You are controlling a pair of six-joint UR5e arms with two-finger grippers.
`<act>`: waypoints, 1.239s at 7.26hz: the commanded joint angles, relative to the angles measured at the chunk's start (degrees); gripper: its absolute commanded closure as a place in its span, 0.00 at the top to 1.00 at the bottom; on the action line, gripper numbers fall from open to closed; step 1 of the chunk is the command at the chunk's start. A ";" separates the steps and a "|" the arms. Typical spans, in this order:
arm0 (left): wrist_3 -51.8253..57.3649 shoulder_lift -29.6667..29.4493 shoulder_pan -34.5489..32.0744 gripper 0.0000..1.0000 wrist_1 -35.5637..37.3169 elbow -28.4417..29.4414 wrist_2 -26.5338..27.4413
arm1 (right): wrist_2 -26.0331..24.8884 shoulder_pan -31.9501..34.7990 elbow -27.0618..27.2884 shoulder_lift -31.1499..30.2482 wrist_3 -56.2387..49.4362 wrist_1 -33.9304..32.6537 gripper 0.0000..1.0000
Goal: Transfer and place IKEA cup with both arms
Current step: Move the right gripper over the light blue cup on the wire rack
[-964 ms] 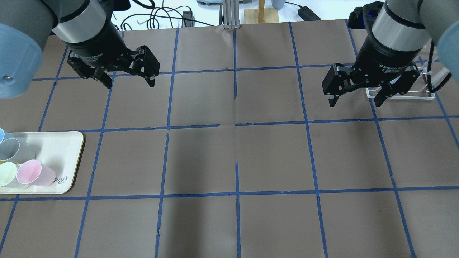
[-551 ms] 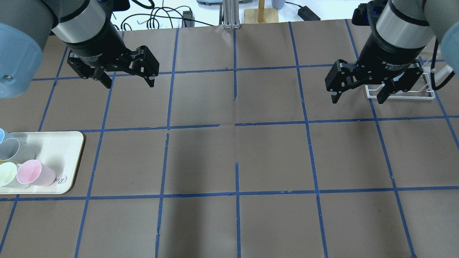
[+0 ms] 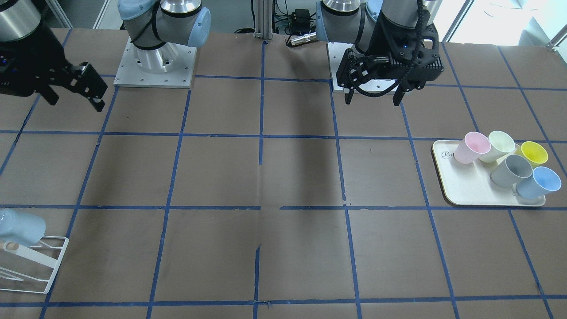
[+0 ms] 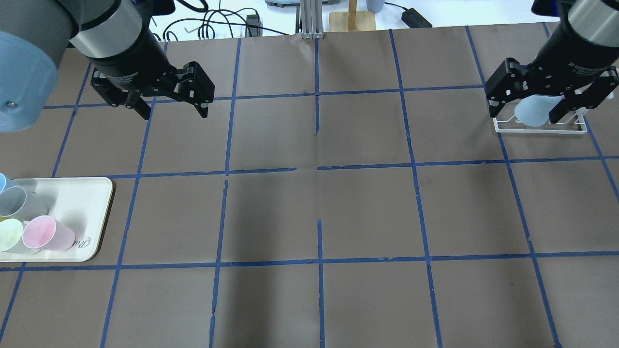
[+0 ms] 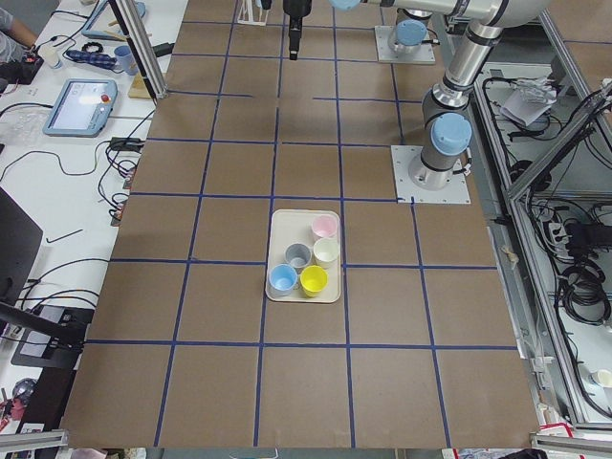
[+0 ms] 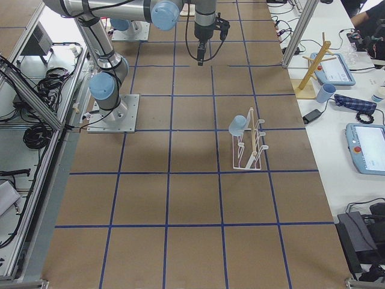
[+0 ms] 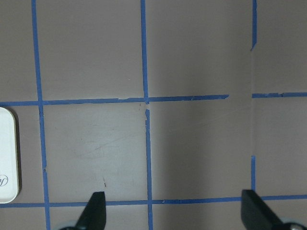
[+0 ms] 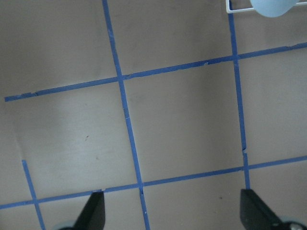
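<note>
I am holding my right pincer (image 3: 76, 102) spread and empty, clear of the IKEA cup (image 4: 534, 111) hanging on the white rack (image 4: 541, 130) at far right, my left pincer (image 4: 175, 114) likewise open, so the placing looks yet to begin.

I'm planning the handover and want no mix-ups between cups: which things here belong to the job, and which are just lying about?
Job: IKEA cup on the white rack; right gripper; left gripper.
Lying about: tray; on it, pink cup, cream cup, yellow cup, grey cup, blue cup.
</note>
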 commanded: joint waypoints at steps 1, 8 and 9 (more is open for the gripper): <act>0.09 0.00 0.03 1.00 0.00 0.00 -0.03 | 0.16 -5.78 0.06 4.43 -6.77 -5.84 1.00; 0.18 -0.09 0.12 1.00 0.09 -0.09 -0.56 | 0.07 -13.80 -0.03 18.59 -22.35 -23.79 0.95; 0.18 -0.17 0.12 1.00 0.09 -0.09 -0.56 | 0.07 -13.81 -0.03 18.86 -22.78 -25.27 0.90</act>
